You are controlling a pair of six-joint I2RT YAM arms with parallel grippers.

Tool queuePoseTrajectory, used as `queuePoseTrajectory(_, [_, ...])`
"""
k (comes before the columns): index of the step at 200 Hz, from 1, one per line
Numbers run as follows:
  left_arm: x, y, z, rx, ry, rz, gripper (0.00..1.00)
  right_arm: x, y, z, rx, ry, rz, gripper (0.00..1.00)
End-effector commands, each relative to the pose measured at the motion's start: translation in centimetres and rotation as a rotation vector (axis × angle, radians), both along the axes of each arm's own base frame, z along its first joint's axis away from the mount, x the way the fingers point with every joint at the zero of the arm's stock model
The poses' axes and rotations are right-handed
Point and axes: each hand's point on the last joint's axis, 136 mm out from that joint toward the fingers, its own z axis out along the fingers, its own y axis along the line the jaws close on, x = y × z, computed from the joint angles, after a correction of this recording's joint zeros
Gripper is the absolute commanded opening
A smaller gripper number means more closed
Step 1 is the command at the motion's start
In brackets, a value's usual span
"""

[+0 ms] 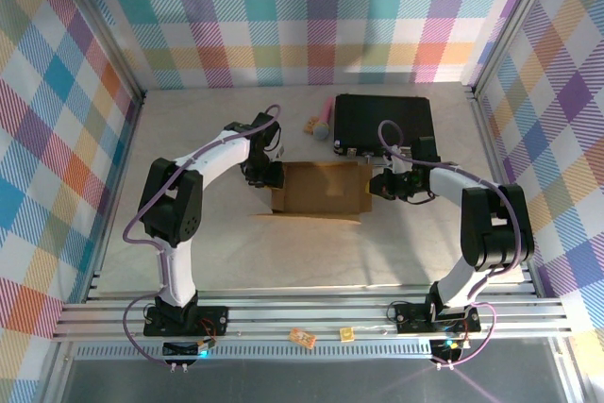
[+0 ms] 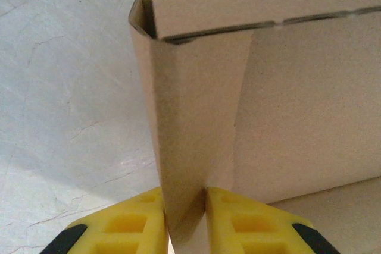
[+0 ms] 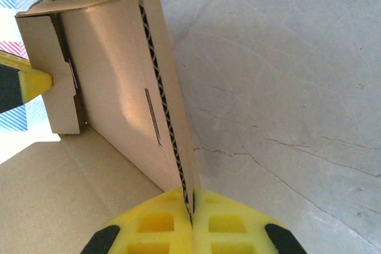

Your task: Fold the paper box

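The paper box (image 1: 321, 189) lies mid-table, brown corrugated card with its side walls raised. My left gripper (image 1: 274, 176) is at its left end and my right gripper (image 1: 375, 184) at its right end. In the left wrist view the yellow fingers (image 2: 128, 227) press both faces of a folded-over upright wall of the paper box (image 2: 297, 117), so the left gripper (image 2: 186, 218) is shut on it. In the right wrist view the right gripper (image 3: 191, 206) pinches the raw edge of the slotted end wall of the paper box (image 3: 113, 105). The left gripper's yellow finger (image 3: 27, 81) touches the far end.
A black rectangular case (image 1: 382, 122) lies just behind the right gripper, with a pink object (image 1: 321, 123) at its left. Two small items (image 1: 302, 337) rest on the aluminium rail by the arm bases. Frame posts and plaid walls close in the pale table (image 1: 236, 252).
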Motion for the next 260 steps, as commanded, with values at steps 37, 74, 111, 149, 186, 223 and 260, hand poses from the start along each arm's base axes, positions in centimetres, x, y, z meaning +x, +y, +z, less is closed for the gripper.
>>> queuePoseTrajectory(37, [-2.1, -0.8, -2.2, 0.056, 0.084, -0.009, 0.0, 1.5, 0.2, 3.0, 0.029, -0.119, 0.003, 0.0])
queuePoseTrajectory(74, [-1.5, 1.4, -0.5, 0.236, -0.02, 0.074, 0.0, 1.5, 0.1, 3.6, 0.027, -0.149, -0.006, 0.0])
queuePoseTrajectory(111, [-0.5, 4.0, 2.9, 0.415, -0.255, 0.159, 0.0, 1.7, 0.0, 5.4, 0.047, -0.197, -0.05, 0.0])
queuePoseTrajectory(149, [-0.3, 4.4, 4.6, 0.513, -0.378, 0.185, 0.0, 1.4, 0.1, 5.6, 0.071, -0.208, -0.069, 0.0])
queuePoseTrajectory(186, [-0.5, 5.0, 5.2, 0.495, -0.443, 0.24, 0.0, 1.1, 0.2, 5.9, 0.08, -0.217, -0.06, 0.0])
queuePoseTrajectory(223, [-0.7, 2.5, 4.7, 0.304, -0.459, 0.21, 0.0, 1.1, 0.4, 6.1, 0.098, -0.22, -0.048, 0.0])
queuePoseTrajectory(260, [-1.1, 0.6, 3.2, 0.2, -0.406, 0.174, 0.14, 1.2, 0.5, 6.1, 0.1, -0.22, -0.038, 0.0])
